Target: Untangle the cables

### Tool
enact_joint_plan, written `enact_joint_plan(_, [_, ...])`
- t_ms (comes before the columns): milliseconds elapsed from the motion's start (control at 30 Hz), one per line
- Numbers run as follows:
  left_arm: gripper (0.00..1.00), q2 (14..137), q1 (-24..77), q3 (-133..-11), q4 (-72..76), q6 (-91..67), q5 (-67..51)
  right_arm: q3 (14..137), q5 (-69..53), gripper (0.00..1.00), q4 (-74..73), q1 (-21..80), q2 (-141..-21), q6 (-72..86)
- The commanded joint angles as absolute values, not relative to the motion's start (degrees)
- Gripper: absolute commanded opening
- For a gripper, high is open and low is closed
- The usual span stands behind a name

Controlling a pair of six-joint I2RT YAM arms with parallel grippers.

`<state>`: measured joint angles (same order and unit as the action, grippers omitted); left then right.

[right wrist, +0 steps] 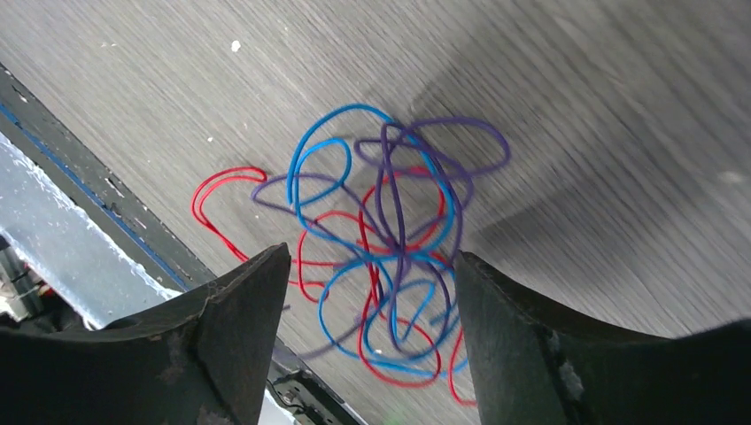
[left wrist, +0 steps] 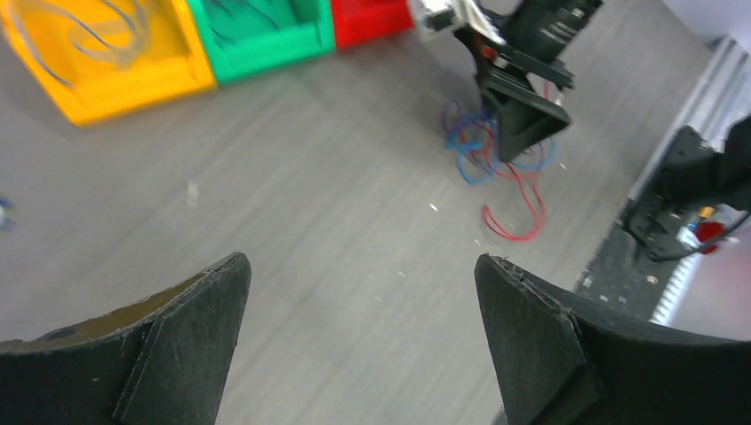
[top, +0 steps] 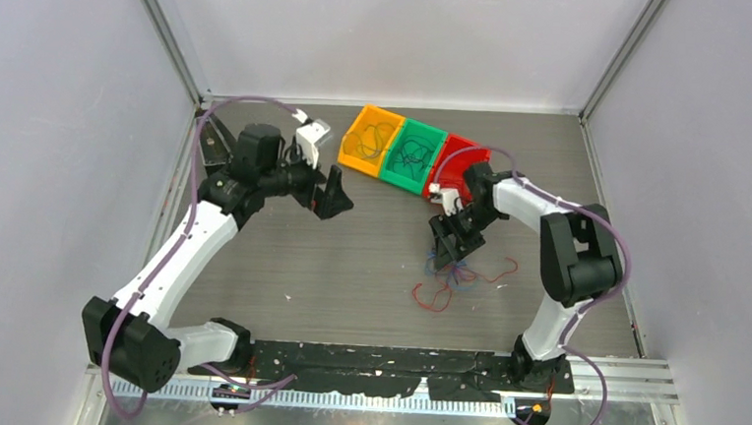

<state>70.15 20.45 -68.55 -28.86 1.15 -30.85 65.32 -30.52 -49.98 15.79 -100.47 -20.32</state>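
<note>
The cables (top: 457,275) lie in one loose knot of thin red, blue and purple strands on the grey table, right of centre. A red loop (top: 433,297) trails out toward the near edge. My right gripper (top: 449,251) hangs just over the knot. In the right wrist view it (right wrist: 372,257) stands open, the cables (right wrist: 390,195) showing between and below its fingers, none pinched. My left gripper (top: 338,198) is over bare table at the back left, open and empty (left wrist: 363,261), well away from the cables (left wrist: 483,155).
Three bins stand in a row at the back: orange (top: 348,150), green (top: 399,177) and red (top: 476,155). The orange and green ones hold thin wires. A black strip (top: 393,356) runs along the near edge between the arm bases.
</note>
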Motion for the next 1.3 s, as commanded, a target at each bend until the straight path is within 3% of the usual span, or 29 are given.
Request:
enact_joint_plan(0, [1.0, 68.48, 20.48, -60.48, -22.65, -7.39, -37.39, 65.63, -31.93, 0.69, -47.16, 18.79, -104.21, -18.95])
enact_joint_plan(33, [1.0, 68.35, 20.5, -59.17, -22.29, -8.08, -37.65, 65.76, -32.58, 0.66, -46.99, 18.97, -105.29, -18.79])
enact_joint_plan(100, [1.0, 67.95, 20.48, -56.89, -21.64, -9.04, -38.21, 65.77, -34.73, 0.46, -46.94, 19.14, -106.25, -18.37])
enact_joint_plan(167, [0.99, 67.33, 20.48, -55.19, -20.75, -9.21, -38.91, 65.77, -36.17, 0.34, -46.77, 19.18, -105.77, -18.05])
enact_joint_plan(233, [0.98, 66.44, 20.74, -53.51, -19.45, -8.52, -39.98, 65.76, -38.37, 0.11, -45.89, 19.08, -103.68, -17.21])
enact_joint_plan(300, [0.94, 64.96, 21.69, -51.54, -17.82, -7.1, -40.43, 65.65, -42.39, 0.06, -44.03, 19.07, -100.61, -15.3])
enact_joint_plan(467, [0.88, 63.17, 27.2, -47.05, -11.87, -2.11, -41.88, 66.61, -54.39, 0.05, -39.78, 19.3, -94.69, -11.56])
enact_joint_plan(633, [0.77, 67.8, 31.52, -49.94, -10.46, 2.62, -41.95, 68.81, -61.19, 0.06, -41.95, 19.76, -92.37, -14.44])
enact_joint_plan(900, [0.59, 73.7, 38.44, -58.89, -13.48, 12.38, -41.58, 68.97, -58.89, 0.05, -44.95, 22.91, -90.47, -16.49])
enact_joint_plan(1133, [0.56, 75.45, 40.28, -61.57, -17.62, 20.73, -39.58, 68.69, -58.69, 0.05, -46.3, 24.96, -91.14, -17.51])
enact_joint_plan(1267, [0.53, 75.15, 43.01, -61.44, -23.61, 33.56, -37.92, 69.29, -59.91, 0.05, -47.25, 25.55, -91.37, -17.69])
